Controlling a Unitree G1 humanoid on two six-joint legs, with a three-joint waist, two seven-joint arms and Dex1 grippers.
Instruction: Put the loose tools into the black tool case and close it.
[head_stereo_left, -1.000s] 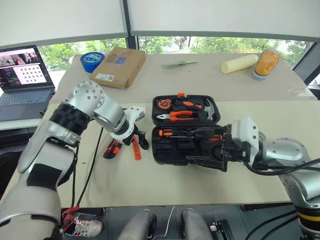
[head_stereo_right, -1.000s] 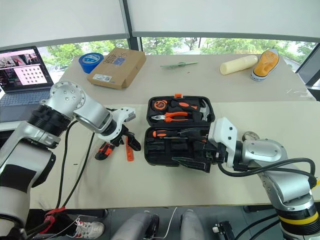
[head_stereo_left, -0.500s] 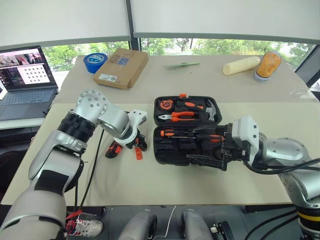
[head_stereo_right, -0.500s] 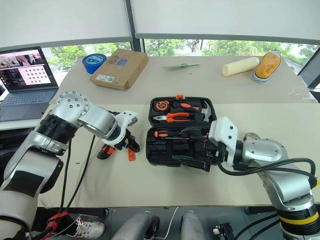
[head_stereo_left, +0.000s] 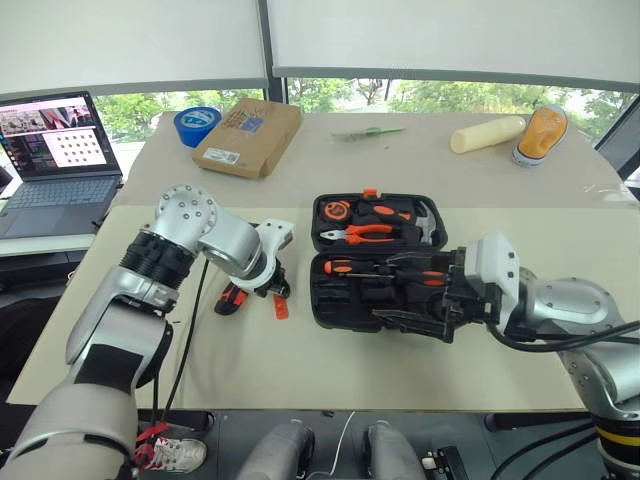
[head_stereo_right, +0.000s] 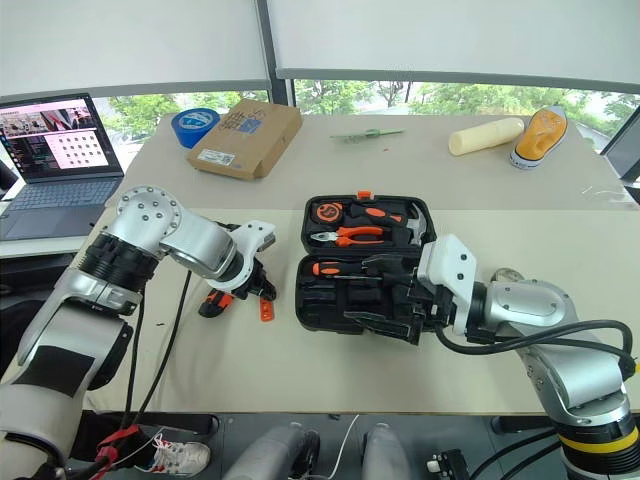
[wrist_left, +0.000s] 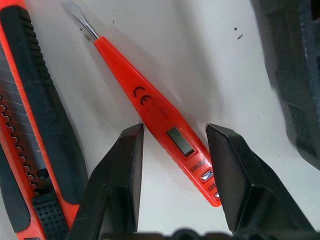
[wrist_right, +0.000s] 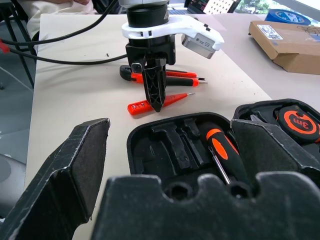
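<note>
The black tool case (head_stereo_left: 316, 292) lies open in the middle of the table, with a black-and-orange screwdriver (wrist_right: 222, 150) in its near half. Left of it, on the table, lie a slim orange tester screwdriver (wrist_left: 160, 120) and a black-orange utility knife (wrist_left: 35, 140). My left gripper (head_stereo_left: 275, 290) points down over the tester. Its fingers (wrist_left: 127, 165) straddle the handle closely, with a thin gap on each side. My right gripper (head_stereo_left: 425, 310) hangs open over the case's near right corner, with nothing between its fingers.
Pliers (head_stereo_left: 365, 232), a hammer (head_stereo_left: 425, 218) and a tape measure (head_stereo_left: 332, 211) sit in the case's far half. At the back stand a cardboard box (head_stereo_left: 250, 135), a blue tape roll (head_stereo_left: 197, 125), a laptop (head_stereo_left: 55, 150), a cream cylinder (head_stereo_left: 488, 133) and an orange-and-white bottle.
My left gripper's fingers now straddle the tester screwdriver. The right arm has stayed still. The camera has shifted slightly.
</note>
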